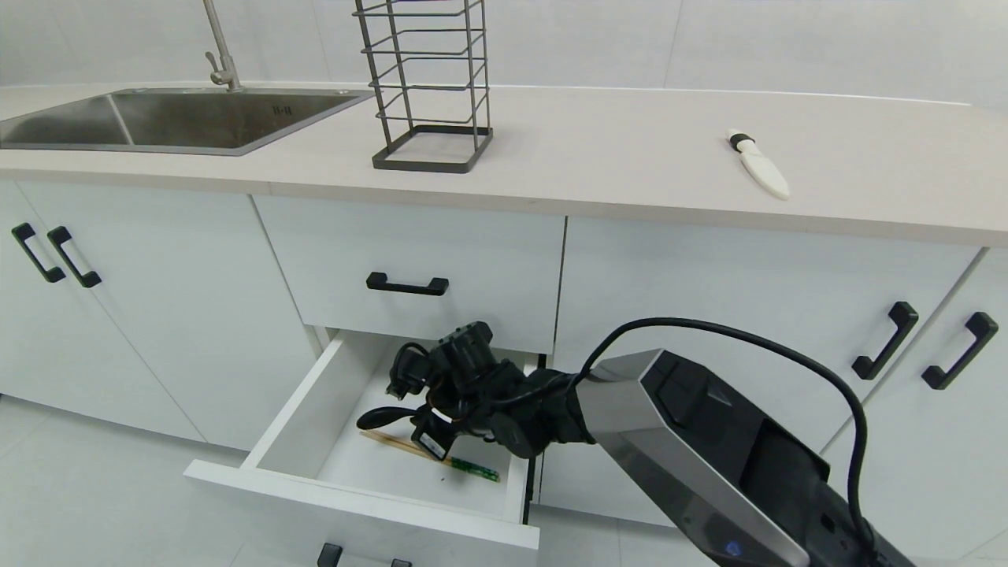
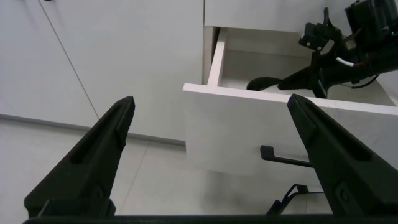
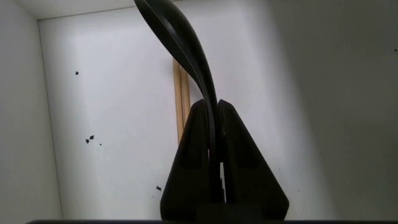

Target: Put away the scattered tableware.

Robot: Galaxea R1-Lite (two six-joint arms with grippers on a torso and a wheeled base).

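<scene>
The right gripper (image 1: 431, 425), pinched tight on the handle of a long-handled black spoon (image 1: 376, 417), holds it low inside the open white drawer (image 1: 276, 425), just above pale wooden chopsticks (image 1: 394, 442), probably to lay it beside them, while the left gripper (image 2: 210, 102) hangs spread before the drawer's front.

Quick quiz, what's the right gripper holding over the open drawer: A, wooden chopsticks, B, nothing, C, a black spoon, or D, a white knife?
C: the right gripper is shut on the handle of the black spoon above the drawer; the chopsticks lie on the drawer floor and the white knife is on the counter.
</scene>
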